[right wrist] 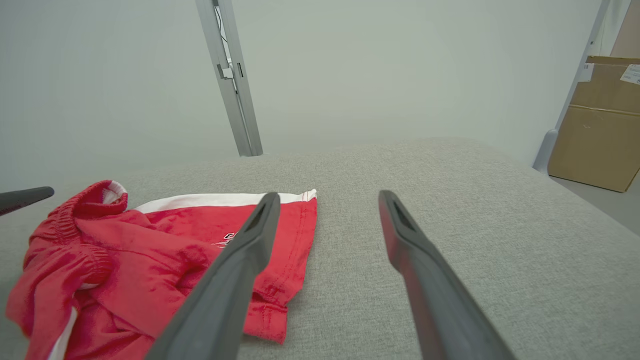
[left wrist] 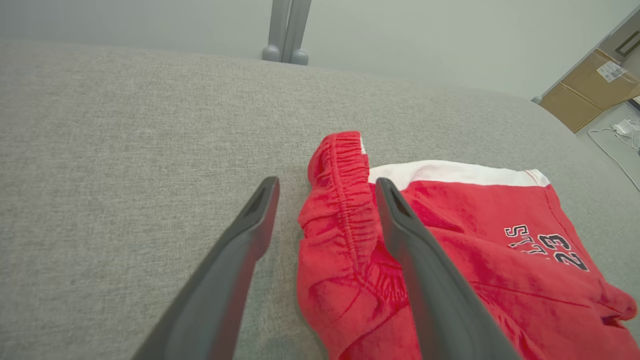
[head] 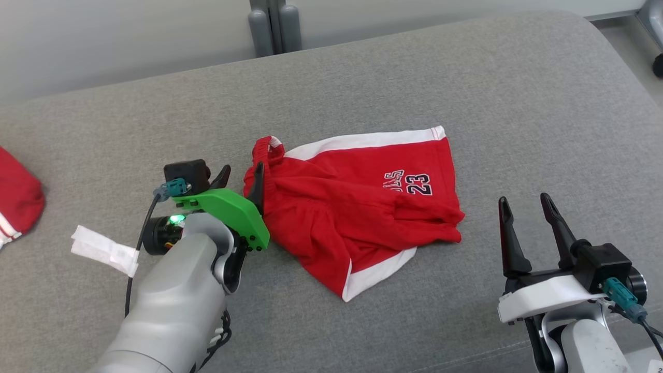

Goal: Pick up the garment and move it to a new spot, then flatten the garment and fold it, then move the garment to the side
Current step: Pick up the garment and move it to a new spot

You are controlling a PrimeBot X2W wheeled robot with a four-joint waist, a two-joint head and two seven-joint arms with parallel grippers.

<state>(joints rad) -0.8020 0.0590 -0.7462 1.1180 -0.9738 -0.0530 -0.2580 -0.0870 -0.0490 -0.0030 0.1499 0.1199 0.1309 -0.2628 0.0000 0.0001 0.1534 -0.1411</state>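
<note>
Red shorts [head: 357,207] lie rumpled on the grey cushion [head: 466,77], neither flattened nor folded yet. Left fingers [left wrist: 240,260] spread wide astride the waistband [left wrist: 340,200]; right fingers [head: 510,238] wide, empty.

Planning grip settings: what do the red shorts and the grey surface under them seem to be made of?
Red shorts: soft knit fabric, probably cotton jersey, matte; it bunches into soft folds, with a gathered elastic waistband. Grey surface: woven upholstery cloth, matte, fine heathered weave; likely padded, judging by its rounded edge.
</note>
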